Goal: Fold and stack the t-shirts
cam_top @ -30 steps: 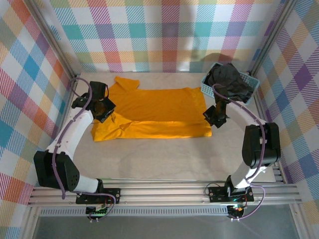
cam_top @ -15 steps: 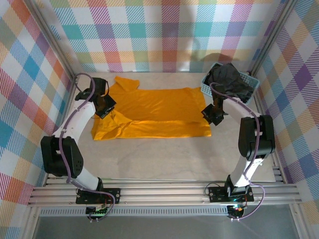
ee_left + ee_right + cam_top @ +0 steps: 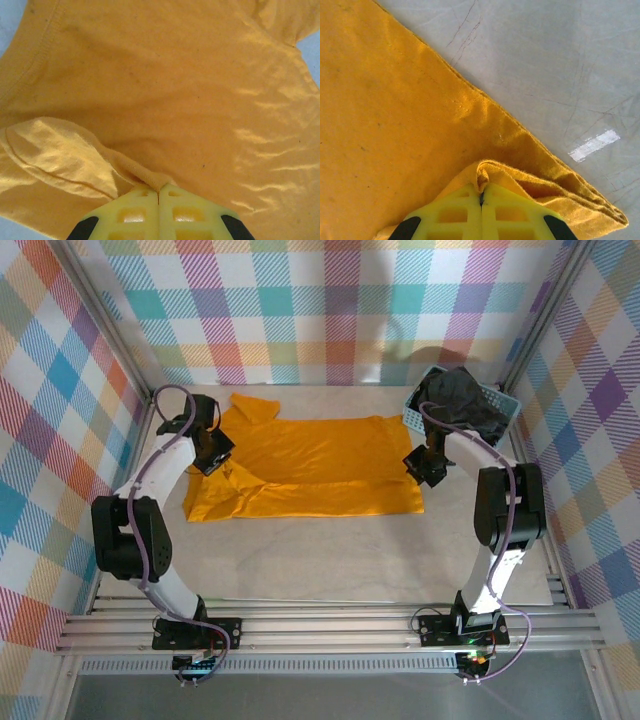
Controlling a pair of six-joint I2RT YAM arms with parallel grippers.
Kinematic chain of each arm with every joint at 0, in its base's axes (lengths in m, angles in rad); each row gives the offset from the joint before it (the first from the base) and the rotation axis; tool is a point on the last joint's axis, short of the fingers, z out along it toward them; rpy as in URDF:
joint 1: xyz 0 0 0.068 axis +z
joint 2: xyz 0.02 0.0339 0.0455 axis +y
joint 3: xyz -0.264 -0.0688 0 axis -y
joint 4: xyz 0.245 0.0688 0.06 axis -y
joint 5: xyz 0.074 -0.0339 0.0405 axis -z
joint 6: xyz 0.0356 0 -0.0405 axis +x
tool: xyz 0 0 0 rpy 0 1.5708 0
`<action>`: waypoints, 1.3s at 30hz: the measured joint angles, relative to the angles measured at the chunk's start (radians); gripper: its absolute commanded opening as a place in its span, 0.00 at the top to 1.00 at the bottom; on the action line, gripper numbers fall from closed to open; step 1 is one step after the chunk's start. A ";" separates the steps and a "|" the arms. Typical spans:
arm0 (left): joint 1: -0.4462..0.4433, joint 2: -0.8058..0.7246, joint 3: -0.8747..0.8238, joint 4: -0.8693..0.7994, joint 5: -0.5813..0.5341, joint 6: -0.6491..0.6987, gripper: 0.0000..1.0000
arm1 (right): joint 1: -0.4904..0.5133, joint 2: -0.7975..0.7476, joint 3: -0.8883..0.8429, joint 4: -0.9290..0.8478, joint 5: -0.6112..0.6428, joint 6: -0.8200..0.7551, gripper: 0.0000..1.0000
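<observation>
Fingers [image 3: 131, 215] of the left gripper [image 3: 159, 189] and right gripper [image 3: 481, 189] pinch the orange shirt [image 3: 320, 465] at opposite ends, seemingly to fold it evenly.

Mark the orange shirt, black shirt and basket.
orange shirt [image 3: 320, 465]: top external view, middle of its spread body.
black shirt [image 3: 458, 398]: top external view, top of the bunched cloth.
basket [image 3: 411, 418]: top external view, its left wall.

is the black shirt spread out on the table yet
No, the black shirt sits bunched up in the blue basket at the far right corner.
</observation>
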 measured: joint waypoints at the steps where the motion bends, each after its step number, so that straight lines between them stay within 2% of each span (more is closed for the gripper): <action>1: 0.001 0.010 0.006 0.002 0.005 0.003 1.00 | -0.001 0.008 0.003 -0.001 0.002 0.000 1.00; 10: 0.002 0.109 0.091 0.018 0.022 0.027 1.00 | -0.006 0.052 0.028 0.001 0.013 -0.007 1.00; 11: 0.002 0.119 0.099 0.018 0.021 0.031 0.88 | -0.006 0.061 0.038 0.000 0.013 -0.013 1.00; 12: 0.002 0.131 0.108 0.017 0.018 0.038 0.59 | -0.006 0.074 0.052 0.000 0.009 -0.023 0.97; 13: 0.002 0.143 0.117 0.016 0.016 0.047 0.36 | -0.006 0.087 0.067 0.001 0.008 -0.032 0.86; 14: 0.003 0.151 0.123 0.015 0.014 0.050 0.29 | -0.006 0.096 0.076 0.001 0.005 -0.043 0.76; 15: 0.003 0.156 0.130 0.008 0.007 0.058 0.27 | -0.006 0.097 0.079 0.004 0.005 -0.059 0.69; 17: 0.007 0.156 0.140 -0.019 -0.013 0.067 0.26 | -0.006 0.089 0.079 -0.001 0.007 -0.087 0.59; 20: 0.033 0.105 0.111 -0.041 -0.032 0.070 0.29 | -0.006 0.022 0.040 0.008 0.021 -0.126 0.54; 23: 0.097 -0.051 -0.028 -0.055 -0.027 0.052 0.36 | -0.006 -0.112 -0.050 0.011 0.027 -0.153 0.54; 26: 0.205 -0.229 -0.219 -0.060 0.009 0.021 0.42 | -0.006 -0.251 -0.167 0.029 0.008 -0.157 0.54; 28: 0.278 -0.283 -0.335 -0.058 0.037 0.004 0.44 | -0.006 -0.321 -0.261 0.048 -0.016 -0.155 0.55; 30: 0.340 -0.282 -0.430 -0.047 0.070 -0.005 0.44 | -0.006 -0.355 -0.351 0.068 -0.043 -0.149 0.55; 33: 0.385 -0.255 -0.521 -0.008 0.129 -0.012 0.44 | -0.006 -0.356 -0.439 0.080 -0.075 -0.148 0.54; 36: 0.391 -0.230 -0.542 0.050 0.182 -0.016 0.45 | -0.013 -0.345 -0.470 0.092 -0.102 -0.149 0.55; 39: 0.391 -0.215 -0.542 0.109 0.213 -0.014 0.52 | -0.023 -0.323 -0.470 0.129 -0.117 -0.149 0.55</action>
